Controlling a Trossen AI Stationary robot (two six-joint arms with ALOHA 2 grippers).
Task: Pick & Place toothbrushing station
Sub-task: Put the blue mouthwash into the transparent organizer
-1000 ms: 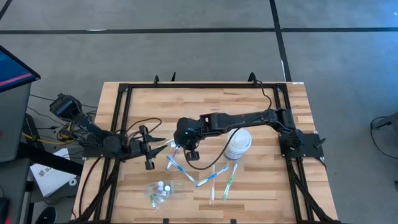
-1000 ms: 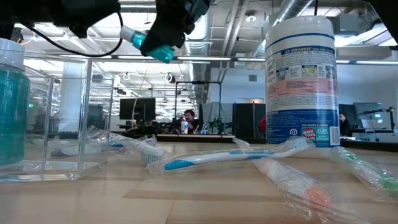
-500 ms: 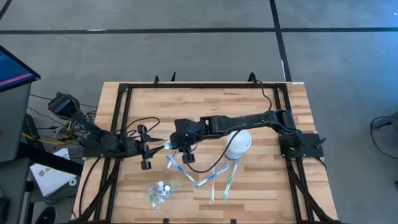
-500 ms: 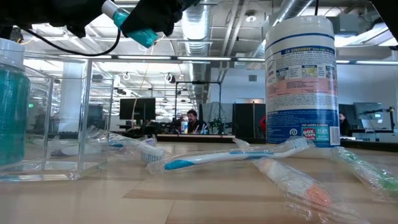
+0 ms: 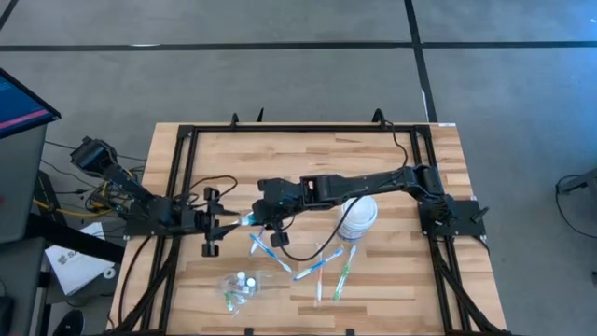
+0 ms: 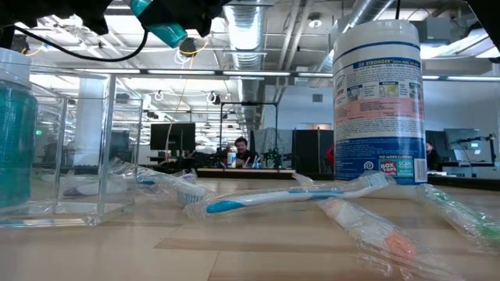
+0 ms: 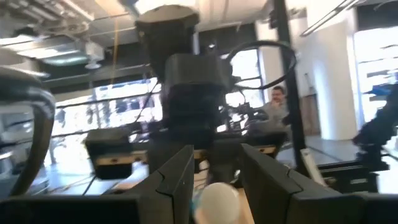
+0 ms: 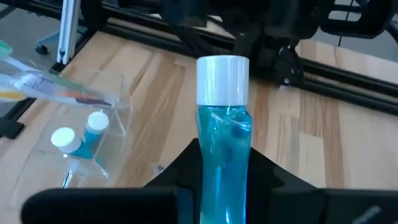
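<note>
While the right gripper [image 8: 221,186] pinches 1 bottle [image 8: 222,134], 2 bottles [image 8: 81,135] sit boxed; left gripper [image 7: 214,171] spread.

I've carried the blue bottle [image 8: 222,137] in my right gripper [image 5: 264,213] further toward the left gripper [image 5: 227,222]; in the low view it has risen and now sits almost out of frame.

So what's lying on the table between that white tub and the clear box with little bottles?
High view: wrapped toothbrushes lie scattered between the white tub and the clear box.
</note>
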